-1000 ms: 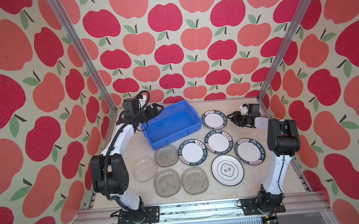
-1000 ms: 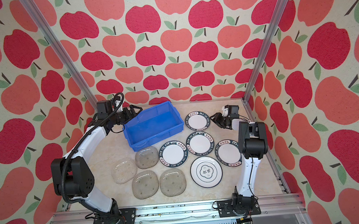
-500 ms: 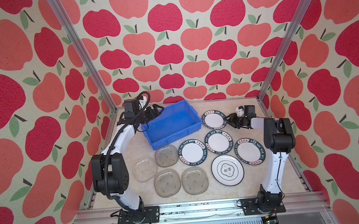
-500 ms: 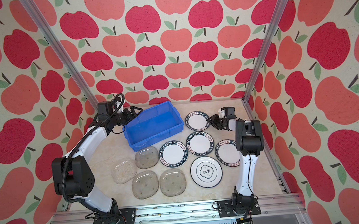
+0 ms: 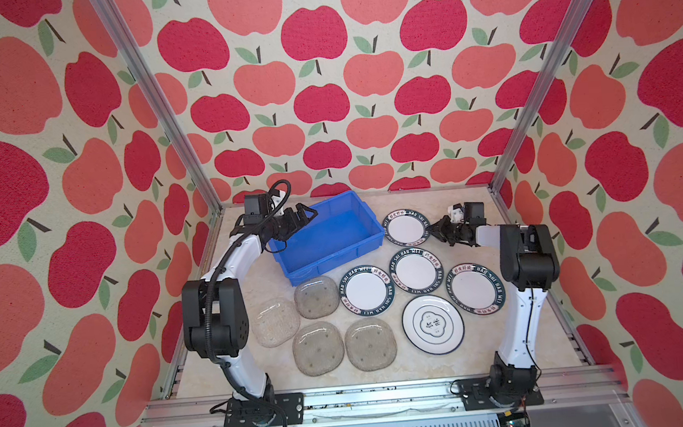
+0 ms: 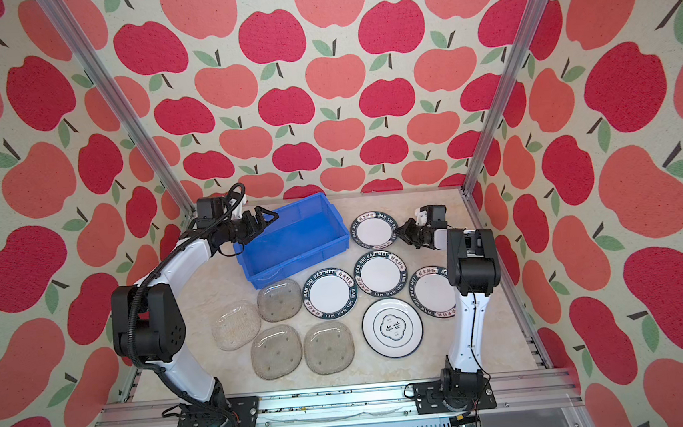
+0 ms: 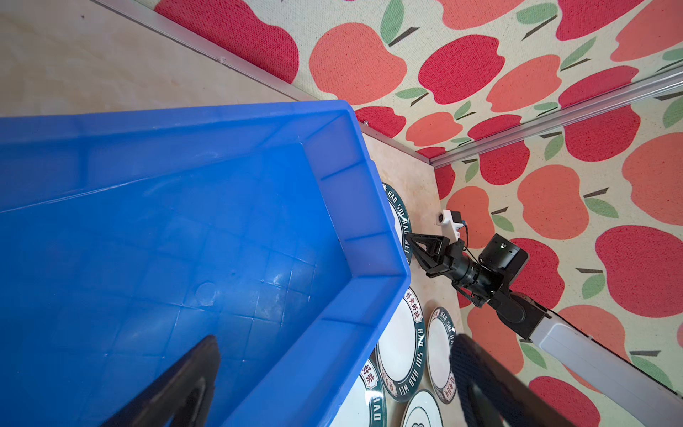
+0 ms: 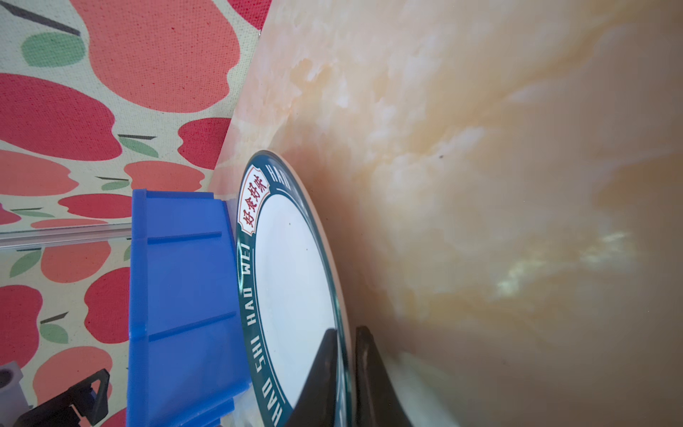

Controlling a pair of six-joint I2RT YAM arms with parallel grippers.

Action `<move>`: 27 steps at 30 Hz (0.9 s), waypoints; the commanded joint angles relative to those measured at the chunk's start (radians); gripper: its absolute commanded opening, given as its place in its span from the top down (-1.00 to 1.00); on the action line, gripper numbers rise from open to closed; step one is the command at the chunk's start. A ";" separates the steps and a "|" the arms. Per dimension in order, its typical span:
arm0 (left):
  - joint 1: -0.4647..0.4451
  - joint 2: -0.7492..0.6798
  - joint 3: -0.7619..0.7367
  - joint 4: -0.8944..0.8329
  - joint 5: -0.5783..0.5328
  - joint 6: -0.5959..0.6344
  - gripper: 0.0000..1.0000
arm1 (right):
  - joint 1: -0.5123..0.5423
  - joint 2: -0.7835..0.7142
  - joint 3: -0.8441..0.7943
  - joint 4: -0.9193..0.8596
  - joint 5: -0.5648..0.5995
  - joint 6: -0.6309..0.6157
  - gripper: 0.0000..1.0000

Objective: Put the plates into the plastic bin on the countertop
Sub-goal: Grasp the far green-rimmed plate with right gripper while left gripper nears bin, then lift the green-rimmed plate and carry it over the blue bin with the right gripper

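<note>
**Right gripper (image 5: 437,232) on far plate (image 5: 405,227); left gripper (image 5: 304,217) wide over bin (image 5: 335,257)**

1. The far plate is lying flat and face up on the countertop (image 5: 427,366). Being round, it has no long axis. It is sitting just beside the bin's right end wall.
2. The right gripper is pinching this plate's rim on the side away from the bin. In the right wrist view, one finger (image 8: 325,355) is resting on the plate face and the other is sitting outside the rim. Whether the plate is lifted cannot be told.
3. The bin is standing upright at the back of the countertop. Its long axis is running left to right in both top views, with the right end turned slightly rearward.
4. The left gripper is hovering over the bin's left end with its jaws spread wide, holding nothing.
5. Three more lettered plates (image 5: 416,270), the emblem plate (image 5: 433,325) and four glass plates (image 5: 318,348) are lying flat in front of the bin.
6. The bin's right wall is standing between the far plate and the bin's interior.
</note>
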 commanded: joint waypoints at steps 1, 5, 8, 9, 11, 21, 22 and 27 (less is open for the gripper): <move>-0.004 0.014 0.020 -0.012 0.026 0.002 -0.99 | -0.007 0.015 0.012 0.014 -0.013 -0.002 0.84; -0.004 0.009 0.018 -0.012 0.020 0.010 -0.98 | -0.020 -0.002 0.003 0.020 -0.004 -0.004 1.00; -0.004 0.007 0.026 -0.018 0.014 0.007 -0.98 | -0.044 -0.040 -0.011 0.033 0.017 0.000 1.00; -0.004 0.009 0.032 -0.024 0.014 0.009 -0.98 | -0.052 -0.059 -0.017 0.033 0.026 -0.001 1.00; -0.007 0.013 0.046 -0.040 0.014 0.015 -0.98 | -0.073 -0.118 -0.034 0.033 0.056 -0.003 1.00; -0.018 -0.023 -0.020 0.051 0.059 -0.039 -0.87 | 0.022 -0.435 -0.063 -0.018 0.210 -0.053 1.00; -0.018 -0.028 -0.036 0.066 0.064 -0.051 -0.84 | 0.046 -0.447 -0.048 -0.025 0.203 -0.056 1.00; -0.016 -0.066 -0.124 0.200 0.089 -0.128 -0.77 | 0.169 -0.411 0.075 -0.086 0.114 -0.025 1.00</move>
